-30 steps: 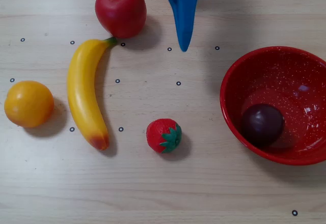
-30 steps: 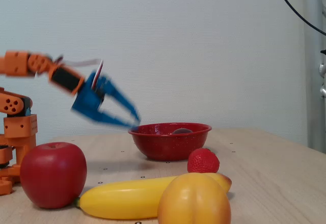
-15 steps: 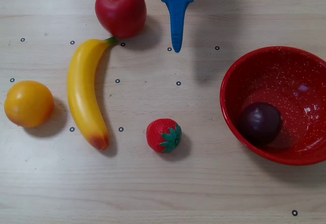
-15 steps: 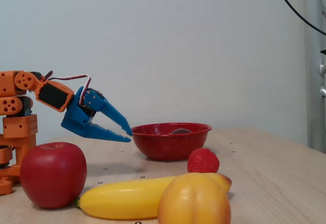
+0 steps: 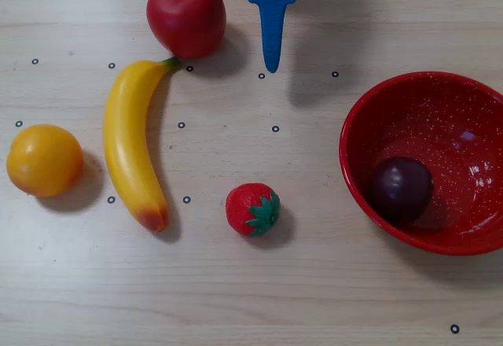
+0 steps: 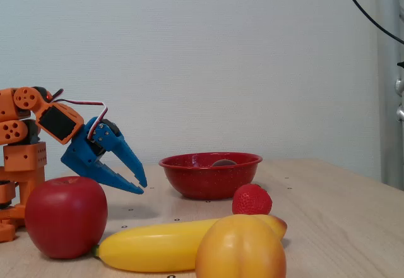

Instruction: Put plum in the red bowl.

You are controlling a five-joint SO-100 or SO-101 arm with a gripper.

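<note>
The plum (image 5: 402, 189) is a dark maroon ball lying inside the red bowl (image 5: 369, 102), on its left side in the overhead view. In the fixed view only the plum's top (image 6: 222, 162) shows over the rim of the red bowl (image 6: 208, 180). My blue gripper (image 5: 271, 67) points down the table at the top centre, well apart from the bowl. In the fixed view the gripper (image 6: 142, 188) hangs low, left of the bowl, with its tips together and nothing held.
A red apple (image 5: 186, 14) lies just left of the gripper. A banana (image 5: 130, 149), an orange (image 5: 44, 160) and a strawberry (image 5: 252, 209) lie on the wooden table. The orange arm base (image 6: 19, 158) stands at the left in the fixed view.
The gripper has pulled back from the bowl toward the arm base and dropped lower, and its jaws have closed. The plum has rolled slightly to the left inside the bowl, and the bowl has not moved.
</note>
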